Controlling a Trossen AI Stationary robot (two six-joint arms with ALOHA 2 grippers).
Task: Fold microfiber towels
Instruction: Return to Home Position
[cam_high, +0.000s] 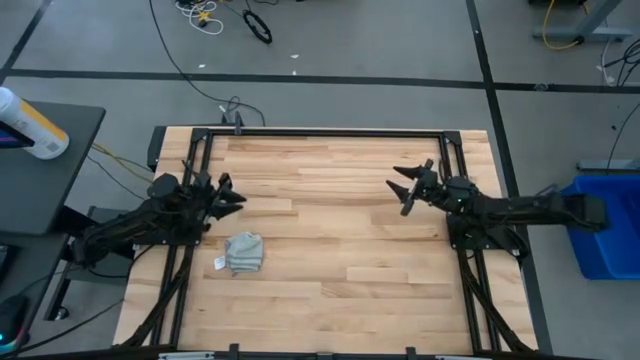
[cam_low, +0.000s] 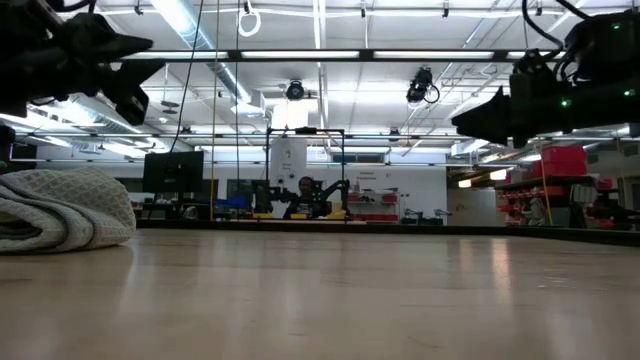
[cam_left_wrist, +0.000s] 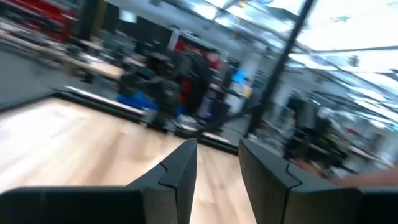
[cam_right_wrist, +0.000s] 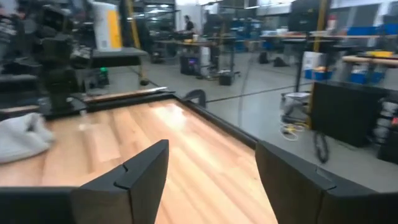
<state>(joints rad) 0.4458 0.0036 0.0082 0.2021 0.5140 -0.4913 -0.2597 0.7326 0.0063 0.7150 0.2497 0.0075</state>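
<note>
The light grey-blue microfiber towel (cam_high: 243, 253) lies in a small folded bundle on the wooden table near its left side, a small white tag (cam_high: 219, 264) at its near left corner. It also shows in the low view (cam_low: 60, 208) and in the right wrist view (cam_right_wrist: 22, 138). My left gripper (cam_high: 236, 196) is open and empty, raised above the table just beyond the towel. My right gripper (cam_high: 404, 188) is open and empty, raised over the table's right part, far from the towel.
A black metal frame (cam_high: 330, 133) runs along the table's far and side edges. A dark side table with a white bottle (cam_high: 30, 123) stands at the left, a blue bin (cam_high: 610, 225) at the right. Bare wood lies between the arms.
</note>
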